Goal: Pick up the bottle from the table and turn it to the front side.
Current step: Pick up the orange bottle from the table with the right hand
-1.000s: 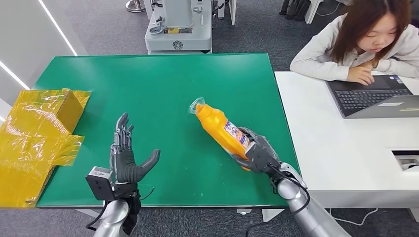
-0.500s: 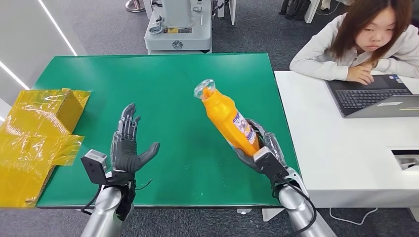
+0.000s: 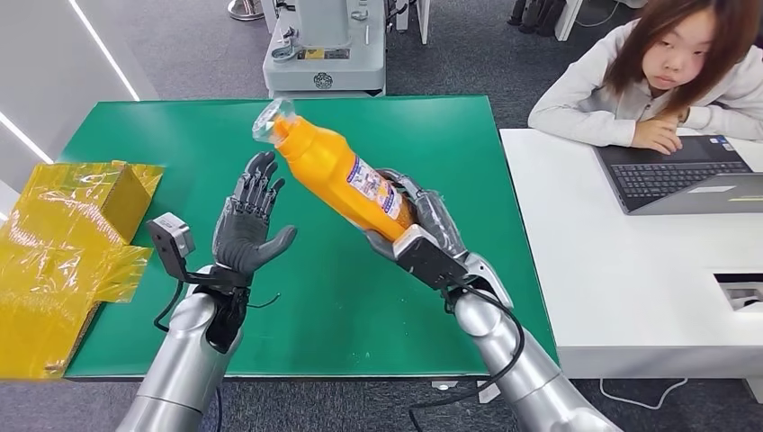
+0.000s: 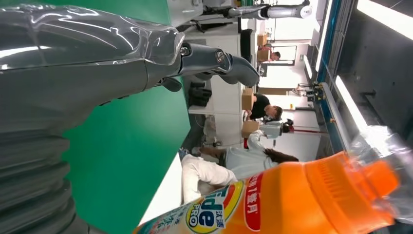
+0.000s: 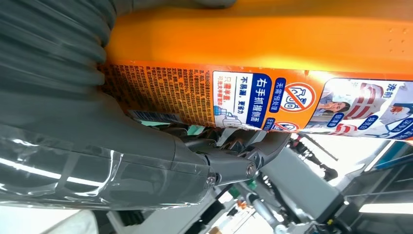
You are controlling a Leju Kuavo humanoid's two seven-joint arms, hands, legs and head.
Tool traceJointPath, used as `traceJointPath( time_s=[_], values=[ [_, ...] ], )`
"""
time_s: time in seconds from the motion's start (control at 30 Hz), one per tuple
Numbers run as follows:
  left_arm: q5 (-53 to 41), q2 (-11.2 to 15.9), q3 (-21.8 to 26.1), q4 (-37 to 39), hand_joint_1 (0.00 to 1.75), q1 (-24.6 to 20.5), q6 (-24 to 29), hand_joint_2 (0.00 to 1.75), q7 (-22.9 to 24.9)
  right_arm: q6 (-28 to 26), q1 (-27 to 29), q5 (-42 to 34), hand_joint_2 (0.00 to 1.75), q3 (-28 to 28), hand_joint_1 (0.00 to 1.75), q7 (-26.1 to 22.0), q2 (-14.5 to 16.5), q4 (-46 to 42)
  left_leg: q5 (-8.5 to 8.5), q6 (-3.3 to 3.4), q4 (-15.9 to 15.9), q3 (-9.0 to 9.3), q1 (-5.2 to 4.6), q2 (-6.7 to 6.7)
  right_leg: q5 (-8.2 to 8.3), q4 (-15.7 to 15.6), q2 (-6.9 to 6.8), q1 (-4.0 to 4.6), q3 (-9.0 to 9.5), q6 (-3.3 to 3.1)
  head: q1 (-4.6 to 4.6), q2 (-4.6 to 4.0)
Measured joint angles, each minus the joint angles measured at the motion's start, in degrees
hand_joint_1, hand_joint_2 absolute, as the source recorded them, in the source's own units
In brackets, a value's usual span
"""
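Right hand nearest: fingers wrapped round the lower body of the bottle, firm grasp, base toward the wrist. Bottle is lifted clear of the table, tilted, its cap end up and pointing away toward the left hand. Right wrist view has the label with small print and warning icons facing that camera, so this looks like the back face; left wrist view catches the brand logo on another face.

Left hand beside the bottle, fingers spread, palm toward it, holding nothing. Near the neck but apart from it.

Step in hand, as I judge it: bringing the lifted bottle to the left hand to pass it over. To do it well:
- bring the left palm in under the shoulder of the bottle before loosening the right grasp
- bring it across steadily, not swing the cap end
- keep it above the table in case it slips; smooth plastic, likely slick

Left of the bottle, at the table's edge: yellow film wrapped over a box. Beyond the bottle, off the table's far right corner: person at a laptop on a white desk.
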Motion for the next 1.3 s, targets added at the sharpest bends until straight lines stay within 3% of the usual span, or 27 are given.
traceJointPath(
  time_s=[0.13, 0.33, 0.57, 0.77, 0.83, 0.9, 0.97, 1.13, 1.23, 1.3],
  values=[
    [2.6, 0.0, 0.0, 1.4, 0.0, -2.1, -1.6, 1.75, 0.7, 0.8, -2.2, 0.1, 1.75, 2.4, 1.67, 0.5, 2.1, 1.8, 0.0, 0.0, 0.0, -0.01, 0.0, 0.0, 0.0, 0.0, 0.0, 0.0, -0.02, 0.0, -0.01, 0.0],
    [5.6, 0.0, 0.0, 2.6, 0.0, -4.6, -3.0, 1.75, 1.7, 1.8, -4.8, 0.0, 1.75, 4.8, 1.51, 0.6, 4.4, 6.4, 0.01, -0.01, 0.0, -0.01, 0.0, 0.0, 0.01, 0.0, 0.0, 0.0, -0.02, 0.0, -0.01, 0.0],
    [8.4, -0.1, 0.0, 2.5, 0.0, -5.3, -5.0, 1.75, 4.0, 1.8, -6.0, 0.4, 1.75, 6.4, 1.4, 0.4, 5.9, 10.9, 0.01, -0.01, 0.0, -0.02, 0.0, 0.0, 0.01, 0.0, 0.02, 0.0, -0.04, -0.01, -0.01, 0.01],
    [13.6, -0.2, -0.1, 2.0, 0.02, -5.6, -10.0, 1.75, 7.3, 1.2, -6.4, 1.3, 1.75, 7.2, 1.37, 0.0, 6.6, 13.9, 0.01, -0.01, 0.0, -0.02, 0.0, 0.0, 0.01, 0.0, 0.01, 0.0, -0.05, -0.01, -0.01, 0.0],
    [14.6, -0.2, -0.2, 2.0, 0.71, -5.6, -11.1, 1.75, 7.8, 0.9, -6.7, 1.4, 1.75, 7.3, 1.33, -0.1, 6.6, 14.9, 0.01, -0.01, 0.0, -0.02, 0.0, 0.01, 0.01, 0.0, 0.03, 0.0, -0.05, -0.01, -0.01, 0.0],
    [14.8, -0.1, -0.4, 2.0, 1.56, -5.6, -11.4, 1.75, 7.9, 0.6, -6.8, 1.6, 1.75, 7.3, 1.31, -0.4, 6.6, 15.7, 0.01, -0.01, 0.0, -0.02, 0.0, 0.01, 0.01, 0.0, 0.04, 0.0, -0.05, -0.01, 0.0, 0.0],
    [14.5, -0.1, -0.7, 2.1, 1.75, -5.6, -11.2, 1.75, 7.8, 0.3, -7.0, 1.7, 1.75, 7.3, 1.31, -0.7, 6.6, 16.3, 0.01, -0.01, 0.0, -0.02, 0.0, 0.01, 0.01, 0.0, 0.04, 0.0, -0.06, -0.01, -0.01, 0.0],
    [13.6, -0.1, -1.4, 2.1, 1.75, -5.6, -10.7, 1.75, 7.4, -0.4, -7.0, 2.0, 1.75, 7.2, 1.22, -1.0, 6.6, 16.9, 0.01, -0.01, 0.0, -0.02, 0.0, 0.03, 0.01, 0.0, 0.06, 0.0, -0.08, -0.01, -0.01, 0.0],
    [12.8, -0.2, -1.8, 2.1, 1.75, -5.6, -10.2, 1.75, 7.0, -0.5, -7.0, 2.0, 1.75, 7.0, 0.78, -0.8, 6.6, 17.0, 0.01, -0.01, 0.0, -0.02, 0.0, 0.04, 0.01, 0.0, 0.08, 0.0, -0.1, -0.01, -0.01, 0.0],
    [12.0, -0.2, -2.0, 2.1, 1.75, -5.6, -9.7, 1.75, 6.5, -0.5, -6.9, 2.0, 1.75, 6.9, 0.32, -0.7, 6.6, 17.0, 0.01, -0.01, 0.0, -0.02, 0.0, 0.05, 0.01, 0.0, 0.09, 0.0, -0.1, -0.01, -0.01, 0.0]
  ],
)
